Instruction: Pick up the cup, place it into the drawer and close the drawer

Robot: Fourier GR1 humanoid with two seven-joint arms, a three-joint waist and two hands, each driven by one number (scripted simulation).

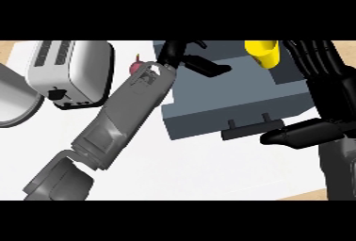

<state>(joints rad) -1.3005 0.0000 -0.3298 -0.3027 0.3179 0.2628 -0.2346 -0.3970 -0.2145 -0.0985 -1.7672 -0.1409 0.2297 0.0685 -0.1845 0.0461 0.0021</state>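
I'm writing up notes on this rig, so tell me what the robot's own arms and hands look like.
Both forearms are grey, boxy, segmented shells. The left forearm is lighter near the wrist, with faint dark markings there, and darker toward the elbow. The left hand and right hand are glossy black with jointed fingers. No cables or sleeves show.

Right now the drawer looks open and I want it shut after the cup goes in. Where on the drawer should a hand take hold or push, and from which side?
Probably the handle, a short bar on two posts at the middle of the drawer front. Come from the near side, below it in the head view. The flat front beside it also suits a straight push. The right hand is already close by, the yellow cup at the far end.
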